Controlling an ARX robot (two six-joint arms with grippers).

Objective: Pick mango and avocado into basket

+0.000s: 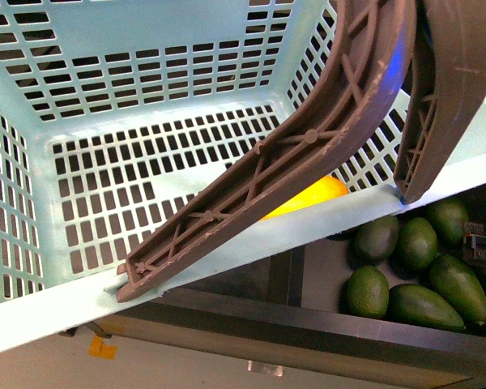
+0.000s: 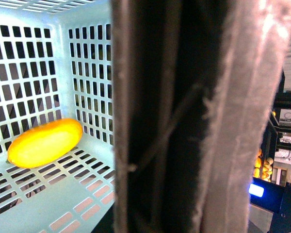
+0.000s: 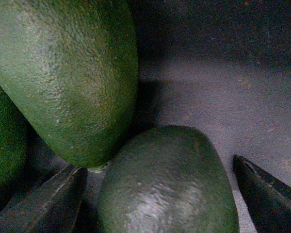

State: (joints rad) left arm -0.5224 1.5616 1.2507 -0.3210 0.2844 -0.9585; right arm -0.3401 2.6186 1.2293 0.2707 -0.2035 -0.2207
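The turquoise basket (image 1: 170,49) fills the front view, tilted, with its two brown handles (image 1: 324,138) raised across it. The yellow-orange mango (image 1: 308,197) lies on the slotted floor, partly behind a handle. In the left wrist view the mango (image 2: 44,143) rests against the basket wall (image 2: 29,63). A brown handle (image 2: 184,116) blocks the middle of that view, and my left gripper is shut on it, its fingers hidden. My right gripper (image 3: 160,204) is open, one dark finger on each side of a dull green avocado (image 3: 174,165), with gaps on both sides.
Several green avocados (image 1: 421,275) lie in a dark bin below the basket's right corner, behind a metal ledge (image 1: 308,324). A larger avocado (image 3: 68,77) leans against the one between the fingers. Bare bin floor (image 3: 223,97) lies beyond.
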